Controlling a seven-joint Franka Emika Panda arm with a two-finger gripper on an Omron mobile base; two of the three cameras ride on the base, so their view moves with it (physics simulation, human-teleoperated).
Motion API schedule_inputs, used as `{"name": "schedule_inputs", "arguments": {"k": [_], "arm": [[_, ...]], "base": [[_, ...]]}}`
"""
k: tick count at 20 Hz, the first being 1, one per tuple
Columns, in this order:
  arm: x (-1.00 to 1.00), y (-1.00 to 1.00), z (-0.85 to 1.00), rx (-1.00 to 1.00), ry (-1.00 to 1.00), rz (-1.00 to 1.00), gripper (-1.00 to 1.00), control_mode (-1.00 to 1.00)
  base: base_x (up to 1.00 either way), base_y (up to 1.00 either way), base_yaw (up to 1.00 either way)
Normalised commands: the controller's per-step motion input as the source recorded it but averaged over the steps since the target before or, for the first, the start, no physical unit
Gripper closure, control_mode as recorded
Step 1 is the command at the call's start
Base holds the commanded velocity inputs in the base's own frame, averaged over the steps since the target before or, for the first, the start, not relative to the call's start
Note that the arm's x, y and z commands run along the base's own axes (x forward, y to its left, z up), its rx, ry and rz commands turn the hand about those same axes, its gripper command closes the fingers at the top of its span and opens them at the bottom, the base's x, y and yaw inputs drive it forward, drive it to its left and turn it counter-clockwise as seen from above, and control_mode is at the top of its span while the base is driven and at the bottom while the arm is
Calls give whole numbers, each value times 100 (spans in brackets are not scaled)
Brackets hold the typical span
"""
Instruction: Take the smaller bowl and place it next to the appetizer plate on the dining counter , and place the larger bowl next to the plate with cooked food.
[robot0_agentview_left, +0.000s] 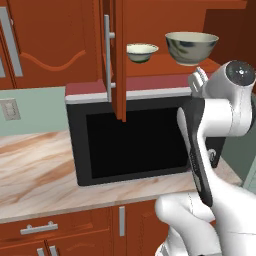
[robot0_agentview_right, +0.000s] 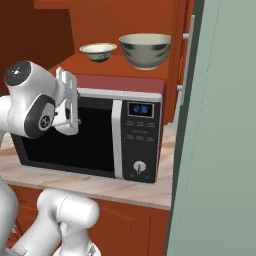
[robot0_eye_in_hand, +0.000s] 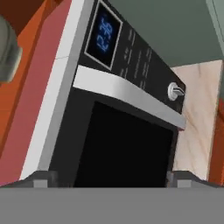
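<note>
Two bowls: both sat on the red-brown cabinet shelf above the black microwave, apart from each other.
Smaller bowl: shallow white-green ceramic smaller bowl, on the left.
Larger bowl: deep grey-cream floral larger bowl, on the right.
Fingers: the white arm's fingers were spread wide, nothing in them, up in front of the microwave top, below the shelf.
Counter: the microwave stood on a beige marbled counter.

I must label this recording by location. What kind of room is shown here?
Most likely a home kitchen: a microwave stands on a marbled counter, red-brown wood cabinets hang above, and two bowls sit on a cabinet shelf.
</note>
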Motion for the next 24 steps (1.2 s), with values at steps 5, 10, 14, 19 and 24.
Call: {"name": "schedule_inputs", "arguments": {"k": [5,10,14,19,24], "arm": [[-26,-32,72,28,-20,-33,-100,-100],[-24,-38,65,21,-15,-12,-100,-100],[-28,-2,91,0,-33,-13,-100,-100],[-1,0,46,0,-22,-14,-100,-100],[39,0,0,0,-1,-1,-100,-100]], "base": [[0,0,0],[0,0,0],[0,0,0],[0,0,0],[0,0,0]]}}
